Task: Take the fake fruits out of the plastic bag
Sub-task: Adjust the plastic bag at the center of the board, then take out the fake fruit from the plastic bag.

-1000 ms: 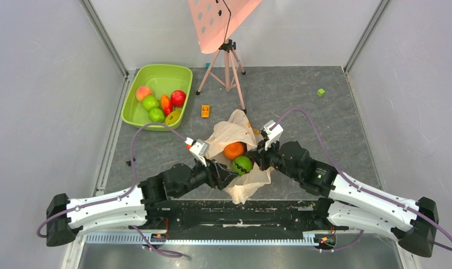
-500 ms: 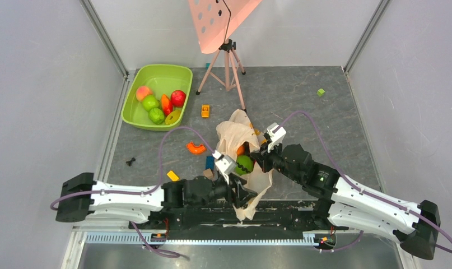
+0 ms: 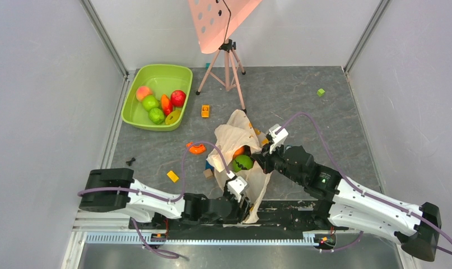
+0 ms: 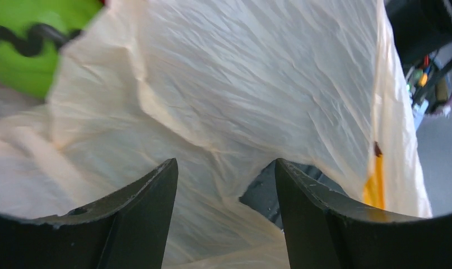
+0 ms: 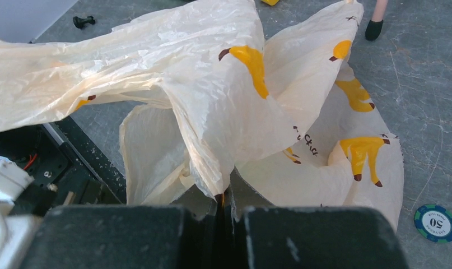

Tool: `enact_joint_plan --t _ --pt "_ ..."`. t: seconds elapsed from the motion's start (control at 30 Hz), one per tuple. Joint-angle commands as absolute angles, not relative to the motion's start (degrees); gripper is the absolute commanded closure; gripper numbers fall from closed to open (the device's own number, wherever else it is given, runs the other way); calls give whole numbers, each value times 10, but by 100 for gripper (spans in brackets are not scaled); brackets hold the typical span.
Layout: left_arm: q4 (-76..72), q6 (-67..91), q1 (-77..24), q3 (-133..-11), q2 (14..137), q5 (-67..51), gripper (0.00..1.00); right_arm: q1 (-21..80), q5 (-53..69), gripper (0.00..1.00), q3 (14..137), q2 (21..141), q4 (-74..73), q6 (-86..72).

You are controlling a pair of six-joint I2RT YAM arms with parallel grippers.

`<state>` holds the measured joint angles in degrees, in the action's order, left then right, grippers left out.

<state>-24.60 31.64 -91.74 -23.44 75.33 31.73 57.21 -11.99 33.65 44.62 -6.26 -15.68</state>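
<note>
Low beside the plastic bag [image 3: 230, 137], left pincer [image 4: 226, 166] gapes; right pincer [image 5: 226, 208], outstretched, pinches it.

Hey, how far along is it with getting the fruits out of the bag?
Partly done: several fruits lie in the tub. In hand: right fingers pinch the bag, left fingers open at its near end. Left: an orange and a green fruit sit in the bag's mouth.
</note>
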Motion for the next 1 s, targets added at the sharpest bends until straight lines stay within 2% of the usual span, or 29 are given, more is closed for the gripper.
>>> enact_joint_plan --t 0.0,0.2,0.4,0.5,0.67,0.87,0.97 --pt "-241 314 -920 -225 660 432 30 574 -135 100 328 419 -55 -168" --pt "-198 259 -920 -227 508 423 30 574 -137 100 321 414 -54 -169" --pt "-191 233 -914 -228 447 408 25 574 -133 100 321 423 -48 -169" --pt "-189 234 -887 -230 460 391 24 574 -131 100 319 424 -45 -171" --pt "-214 257 -805 -237 526 289 25 574 -135 100 323 423 -43 -172" --pt "-249 263 -733 -255 608 265 25 574 -132 100 324 424 -39 -176" --pt "-251 266 -705 -281 648 254 17 574 -124 100 323 432 -38 -178"
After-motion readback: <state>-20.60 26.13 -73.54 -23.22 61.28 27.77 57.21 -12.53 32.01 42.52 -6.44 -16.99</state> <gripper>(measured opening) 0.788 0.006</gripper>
